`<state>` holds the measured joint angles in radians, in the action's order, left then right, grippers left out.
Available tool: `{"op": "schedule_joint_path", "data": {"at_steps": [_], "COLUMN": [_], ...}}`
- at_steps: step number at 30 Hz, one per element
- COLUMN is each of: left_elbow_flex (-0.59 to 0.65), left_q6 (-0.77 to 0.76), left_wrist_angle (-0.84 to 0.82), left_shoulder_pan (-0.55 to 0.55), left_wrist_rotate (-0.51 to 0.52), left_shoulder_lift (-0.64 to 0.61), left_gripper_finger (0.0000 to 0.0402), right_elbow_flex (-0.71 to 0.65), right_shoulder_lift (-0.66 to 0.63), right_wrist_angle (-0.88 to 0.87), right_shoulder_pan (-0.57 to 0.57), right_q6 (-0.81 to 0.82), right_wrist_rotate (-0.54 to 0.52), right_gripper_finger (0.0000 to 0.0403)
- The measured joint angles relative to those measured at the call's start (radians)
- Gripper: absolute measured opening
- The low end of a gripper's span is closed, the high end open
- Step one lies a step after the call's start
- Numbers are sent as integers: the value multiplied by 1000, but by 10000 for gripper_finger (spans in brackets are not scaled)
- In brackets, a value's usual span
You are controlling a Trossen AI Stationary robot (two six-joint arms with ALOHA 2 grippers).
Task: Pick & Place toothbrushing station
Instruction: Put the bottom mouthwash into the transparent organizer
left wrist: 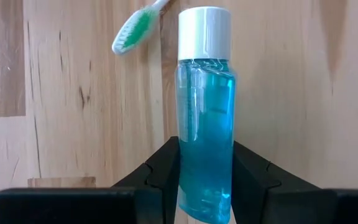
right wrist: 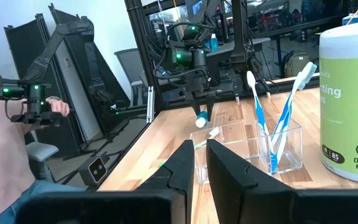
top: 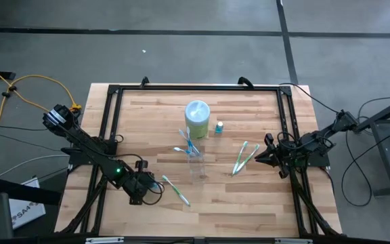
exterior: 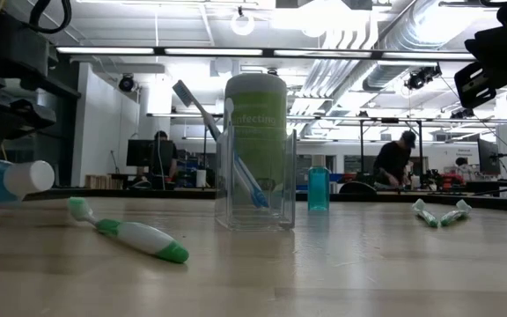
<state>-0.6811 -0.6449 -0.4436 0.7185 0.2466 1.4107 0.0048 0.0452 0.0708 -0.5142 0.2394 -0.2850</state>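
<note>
- Tumbler, clear and hard to make out from above, sits mid-table between the two grippers, two blue brushes leaning in it.
- Left gripper clamps a blue bottle with a white cap; the bottle's base is cut off.
- Green brush lies just beyond that cap, only its head showing at the wrist.
- Right gripper waits at the table's right edge, fingers nearly together, holding nothing.
- Two more brushes lie just ahead of it.
- Green canister partly hidden behind the tumbler in the low view.
</note>
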Motion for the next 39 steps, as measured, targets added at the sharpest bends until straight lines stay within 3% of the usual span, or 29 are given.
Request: {"op": "schedule_joint_path", "data": {"at_steps": [13, 21, 26, 35, 39], "left_elbow_flex": [0, 0, 0, -16, -40], "left_q6": [48, 135, 197, 344, 405], "left_wrist_angle": [112, 267, 360, 478, 484], "left_shoulder_pan": [0, -20, -61, -148, -184], "left_wrist_rotate": [-12, -13, -8, -5, -1], "left_shoulder_lift": [-1, -2, -6, -7, -7], "left_gripper_finger": [101, 101, 101, 101, 101], "right_elbow_flex": [0, 0, 0, 3, 67], "right_shoulder_lift": [0, 48, 149, 442, 590], "right_wrist_angle": [148, 136, 232, 538, 548], "right_shoulder_pan": [0, 0, 0, 0, 0], "right_q6": [7, 139, 136, 70, 63], "right_wrist_rotate": [-37, -85, -87, -46, -24], "right_gripper_finger": [36, 36, 36, 36, 36]}}
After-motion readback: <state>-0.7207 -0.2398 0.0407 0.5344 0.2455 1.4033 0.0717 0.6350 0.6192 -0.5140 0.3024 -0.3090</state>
